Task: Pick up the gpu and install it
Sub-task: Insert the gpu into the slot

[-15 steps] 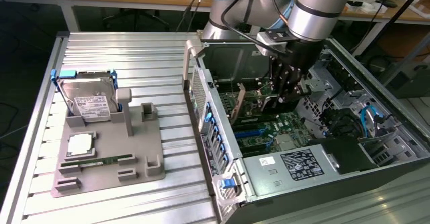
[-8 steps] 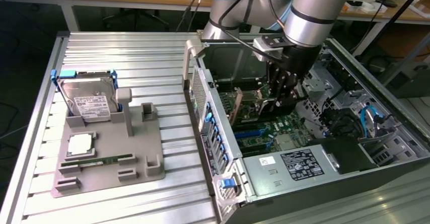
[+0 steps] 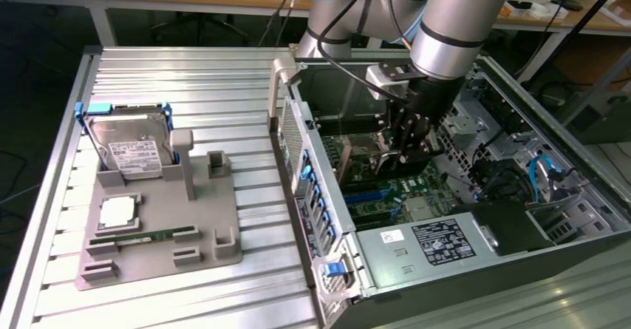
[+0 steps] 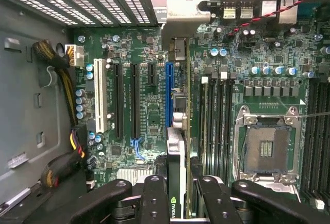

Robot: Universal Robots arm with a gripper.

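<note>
Gripper (image 4: 180, 193): clenched on the gpu (image 4: 176, 146), fingers either side of its upper edge.
Gpu: held edge-on, upright, inside the open computer case (image 3: 552, 122), over the blue slot (image 4: 168, 92), likely for straight seating.
Bracket (image 4: 185, 7): toward the case's rear wall.
Writing: green logo on the card, reading NVIDIA.
Hard drive (image 3: 133, 151): white label, standing in the grey fixture (image 3: 197, 225).

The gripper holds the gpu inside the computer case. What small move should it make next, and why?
Probably a slow, straight push toward the motherboard. The gripper holds the gpu edge-on, lined up along the blue slot, its bracket near the case's rear opening. Whether the card edge has entered the slot, I cannot tell.
</note>
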